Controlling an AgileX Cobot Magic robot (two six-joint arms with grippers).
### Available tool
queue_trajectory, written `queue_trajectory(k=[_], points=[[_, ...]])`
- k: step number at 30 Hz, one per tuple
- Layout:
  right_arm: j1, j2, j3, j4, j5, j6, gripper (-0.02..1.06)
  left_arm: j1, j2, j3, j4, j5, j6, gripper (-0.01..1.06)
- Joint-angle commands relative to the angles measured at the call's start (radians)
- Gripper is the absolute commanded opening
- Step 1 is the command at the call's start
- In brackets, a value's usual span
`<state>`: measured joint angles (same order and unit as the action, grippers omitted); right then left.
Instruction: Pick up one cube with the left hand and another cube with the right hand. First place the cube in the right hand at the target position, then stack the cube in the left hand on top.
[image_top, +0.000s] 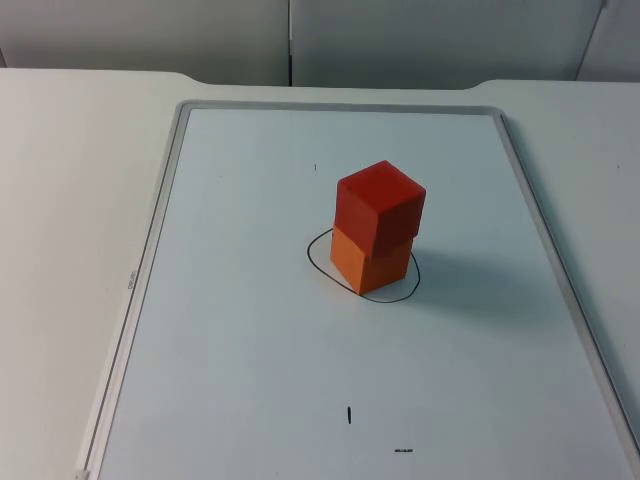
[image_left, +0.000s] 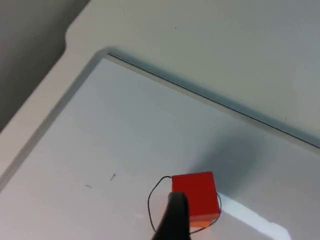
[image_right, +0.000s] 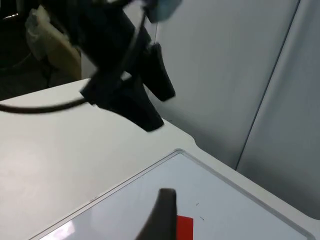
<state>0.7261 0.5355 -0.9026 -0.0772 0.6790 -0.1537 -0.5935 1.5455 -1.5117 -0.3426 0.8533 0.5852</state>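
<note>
Cubes stand stacked inside the black ring (image_top: 318, 262) drawn near the middle of the whiteboard (image_top: 200, 330): the orange cube (image_top: 368, 266) sits on the ring, and the red cube (image_top: 380, 207) rests on top of it, turned a little and overhanging slightly toward the board's far edge. Judged from how they lie, the stacking is done.

Both cubes look like rigid blocks with flat faces and sharp edges, probably light, not fragile. Their smooth sides could slip, so two opposite vertical faces, taken squarely near mid-height, would be the place to hold. The offset top cube would likely tip if nudged from the side.

The left gripper (image_left: 172, 220) hangs above the ring with nothing in it; one dark fingertip stands in front of the red cube without clearly touching it, and it is partly open. The right gripper (image_right: 160, 215) is raised beside the board's far corner, away from the ring, carrying nothing; how far it is opened I cannot tell.
</note>
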Motion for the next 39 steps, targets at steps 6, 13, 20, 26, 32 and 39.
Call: queue_trajectory(k=[6,13,20,26,32,39], points=[[0.004,-0.001,0.005,0.008,0.019,-0.006,0.78,-0.006,-0.336,0.212,0.072,-0.003,-0.073,0.72],[0.004,-0.036,0.125,0.031,-0.048,-0.008,0.78,-0.006,-0.736,0.553,0.093,-0.04,-0.137,0.72],[0.004,-0.136,0.212,0.088,-0.083,-0.001,0.78,-0.006,-1.026,0.704,0.099,0.012,-0.26,0.72],[0.004,-0.207,0.227,0.094,-0.067,0.023,0.78,-0.006,-1.27,0.784,0.206,0.127,-0.384,0.82],[0.004,-0.232,0.227,0.115,-0.046,0.025,0.78,-0.006,-1.419,0.879,0.333,0.208,-0.555,1.05],[0.004,-0.232,0.227,0.135,0.022,0.023,0.78,-0.006,-1.488,0.941,0.402,0.245,-0.574,1.05]])
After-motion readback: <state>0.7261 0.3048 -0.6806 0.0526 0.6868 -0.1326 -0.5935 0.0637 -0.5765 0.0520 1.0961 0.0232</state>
